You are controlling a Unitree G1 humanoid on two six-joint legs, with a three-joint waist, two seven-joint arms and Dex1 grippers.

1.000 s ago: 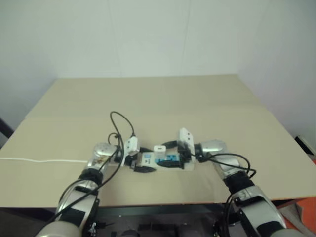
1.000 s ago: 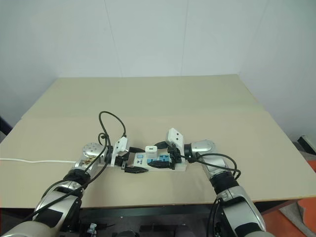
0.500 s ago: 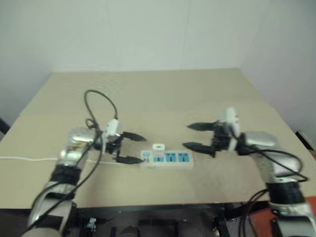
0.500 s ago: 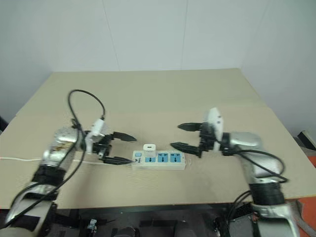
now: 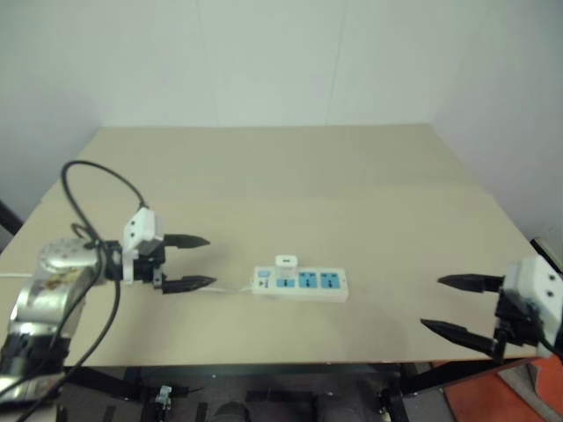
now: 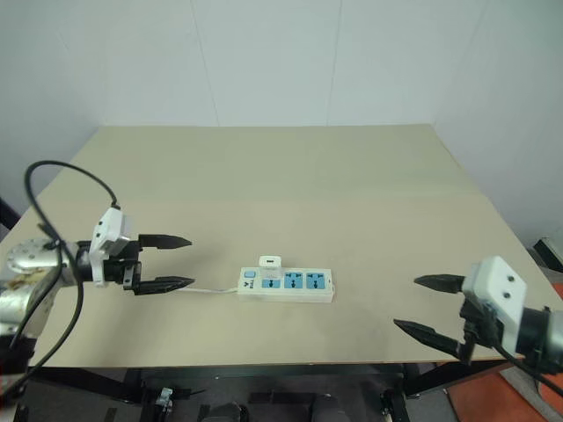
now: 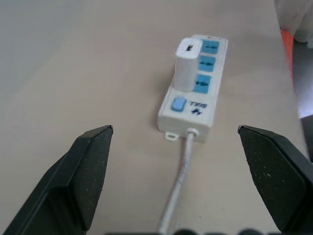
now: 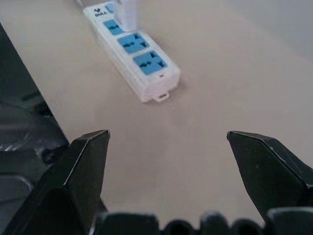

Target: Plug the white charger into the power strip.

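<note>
Currently the white charger [image 7: 188,64] is standing upright in the socket nearest the switch end of the power strip [image 5: 301,284], which is lying flat near the front edge of the table [image 5: 290,176], roughly midway between the two arms. By the look of it the charger is sitting fully home, so the plugging appears done. Judging by its form, the charger is looking light, rigid and smooth-sided, likely a little slippery; the flat side faces would be the place to pinch it, well clear of the strip. The strip itself is looking stiff and light enough to slide unless braced at its bare end. The left gripper [image 5: 186,262] is hovering beside the strip's cord end, fingers spread wide and holding nothing; the right gripper [image 5: 457,307] is hanging well apart near the table's right front corner, fingers likewise spread and empty. A thin white cord [image 7: 178,188] is trailing from the strip toward the left gripper. Nothing is standing between either gripper and the strip.
</note>
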